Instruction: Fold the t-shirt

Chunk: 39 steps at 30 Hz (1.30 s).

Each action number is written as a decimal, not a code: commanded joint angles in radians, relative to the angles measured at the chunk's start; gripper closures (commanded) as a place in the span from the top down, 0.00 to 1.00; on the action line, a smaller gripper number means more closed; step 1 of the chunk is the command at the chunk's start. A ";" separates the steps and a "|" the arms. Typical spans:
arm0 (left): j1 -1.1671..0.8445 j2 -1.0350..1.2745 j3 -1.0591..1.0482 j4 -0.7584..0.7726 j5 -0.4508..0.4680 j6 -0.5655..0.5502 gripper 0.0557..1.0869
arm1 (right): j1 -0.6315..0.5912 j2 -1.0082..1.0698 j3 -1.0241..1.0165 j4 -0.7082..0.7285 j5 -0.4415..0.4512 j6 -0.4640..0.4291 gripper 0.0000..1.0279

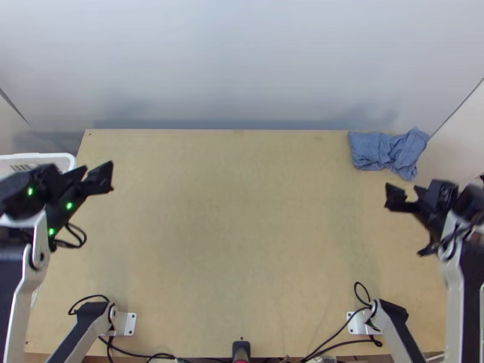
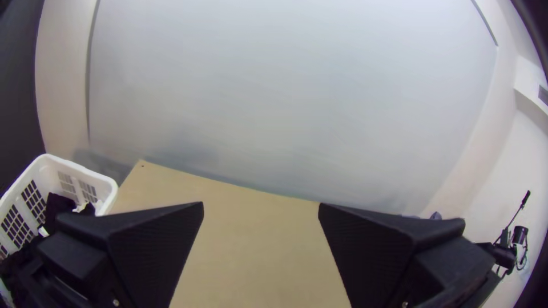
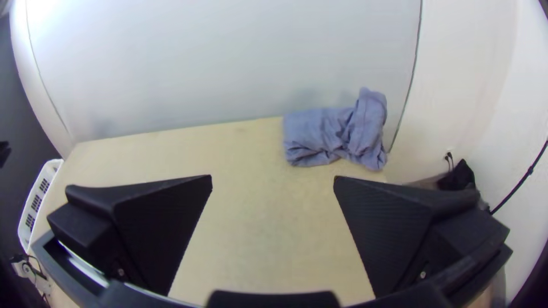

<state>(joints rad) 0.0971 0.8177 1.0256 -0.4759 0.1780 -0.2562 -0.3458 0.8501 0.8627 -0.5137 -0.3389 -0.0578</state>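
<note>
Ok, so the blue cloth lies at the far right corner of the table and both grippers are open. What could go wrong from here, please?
The blue cloth seems to overhang the right edge of the table, so a careless push might drop it.

Its right part is bunched, so the right gripper could pinch several layers at once.

The left gripper is over the opposite side, so a one-handed pull might twist the cloth.

The crumpled blue-grey woven-cloth t-shirt (image 1: 387,150) is lying at the table's far right corner, its flatter, folded-over part resting toward the middle, its bunched, twisted part sitting nearer the right edge.
</note>
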 commanded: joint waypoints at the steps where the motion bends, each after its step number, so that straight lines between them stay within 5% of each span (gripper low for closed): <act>1: 0.075 -0.167 -0.243 0.122 -0.011 0.021 0.95 | 0.105 -0.292 -0.264 0.236 0.055 0.141 0.96; 4: 0.072 -0.204 -0.389 0.244 -0.011 0.021 0.95 | 0.107 -0.404 -0.393 0.403 0.098 0.134 0.96; 12: 0.072 -0.212 -0.697 0.649 -0.011 0.077 0.95 | 0.111 -0.514 -0.544 0.514 0.100 0.108 0.94; 18: 0.059 -0.325 -0.769 0.666 -0.009 0.110 0.95 | 0.130 -0.712 -0.688 0.595 0.100 0.082 0.93; 28: 0.006 -0.574 -0.961 0.692 -0.009 0.114 0.95 | 0.169 -0.856 -0.774 0.494 0.100 0.090 0.96; 32: 0.007 -0.824 -1.013 0.573 -0.009 0.126 0.95 | 0.179 -0.856 -0.800 0.486 0.098 0.101 0.96; 39: 0.024 -0.819 -1.024 0.500 -0.012 0.153 0.95 | 0.222 -0.853 -0.809 0.389 0.112 0.102 0.95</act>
<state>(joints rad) 0.1120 0.0837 0.0395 0.0883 0.1707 -0.1211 -0.1516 0.0097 0.0734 -0.0696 -0.2390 0.0414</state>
